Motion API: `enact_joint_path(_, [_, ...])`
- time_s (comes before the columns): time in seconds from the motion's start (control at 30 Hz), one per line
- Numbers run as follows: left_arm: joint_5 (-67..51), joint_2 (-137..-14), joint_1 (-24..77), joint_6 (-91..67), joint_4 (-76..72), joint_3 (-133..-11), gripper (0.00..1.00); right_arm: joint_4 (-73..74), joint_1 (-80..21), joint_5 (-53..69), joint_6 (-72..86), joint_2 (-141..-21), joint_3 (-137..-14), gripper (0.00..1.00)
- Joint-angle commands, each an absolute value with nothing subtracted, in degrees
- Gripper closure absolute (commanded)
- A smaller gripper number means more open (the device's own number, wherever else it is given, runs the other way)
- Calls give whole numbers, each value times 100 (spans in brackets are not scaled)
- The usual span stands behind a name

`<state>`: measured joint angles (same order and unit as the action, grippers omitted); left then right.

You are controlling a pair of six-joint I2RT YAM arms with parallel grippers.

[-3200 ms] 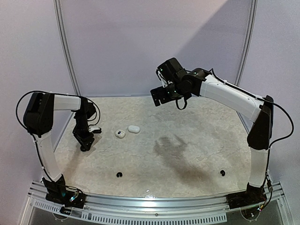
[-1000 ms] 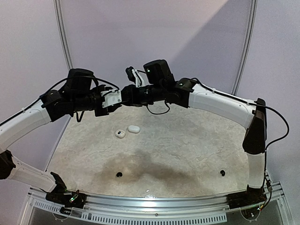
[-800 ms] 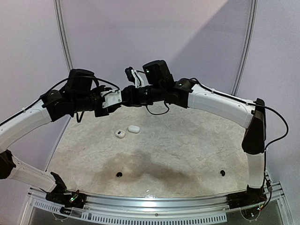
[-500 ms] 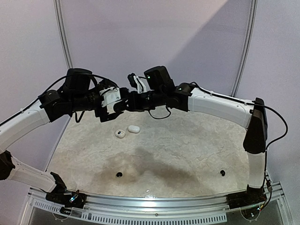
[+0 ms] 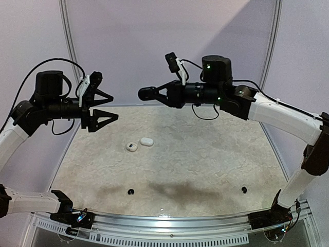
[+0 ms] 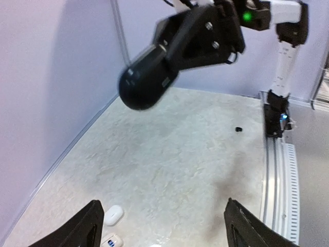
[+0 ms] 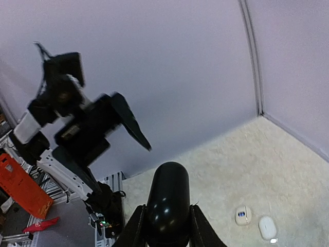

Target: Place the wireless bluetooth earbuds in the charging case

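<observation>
My right gripper (image 5: 154, 94) is shut on a black pebble-shaped charging case (image 5: 146, 93), held high above the table's back. In the right wrist view the case (image 7: 167, 203) stands up between the two fingers (image 7: 134, 226). My left gripper (image 5: 107, 106) is open and empty, a short way left of the case and pointing at it. From the left wrist, the case (image 6: 148, 85) hangs ahead of the open gripper (image 6: 163, 206). Two round black earbuds (image 5: 130, 192) (image 5: 243, 190) lie near the front of the table.
A closed white case (image 5: 147, 141) and a smaller white case with a blue mark (image 5: 132, 147) lie left of the table's (image 5: 205, 154) centre. Both also show in the wrist views as the white case (image 6: 113, 215) (image 7: 267, 227). A lilac wall rises behind.
The two grippers met over the table's back with the black case between them. My left gripper opened and drew back left; the right arm kept the case and pulled away right.
</observation>
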<state>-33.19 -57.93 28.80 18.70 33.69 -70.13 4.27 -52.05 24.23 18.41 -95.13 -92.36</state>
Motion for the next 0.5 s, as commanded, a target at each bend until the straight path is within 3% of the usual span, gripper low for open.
enact_joint_path(0.0, [-5063,-5537,2825,-295,1125,-6059,19,-769,-5261,3399,1198,-9306,-9016,100])
enact_joint_path(0.1, [-5349,-5553,2909,-1774,-1587,-5274,19,-1239,-5494,3449,763,-9194,-8831,100])
enact_joint_path(0.17, [-5282,-5685,3087,-2168,-2590,-5046,18,-1546,-5589,3526,533,-9168,-8789,100])
enact_joint_path(0.47, [-4895,-5862,3419,-2462,-2660,-5218,21,-1565,-5596,3911,350,-9115,-8760,100])
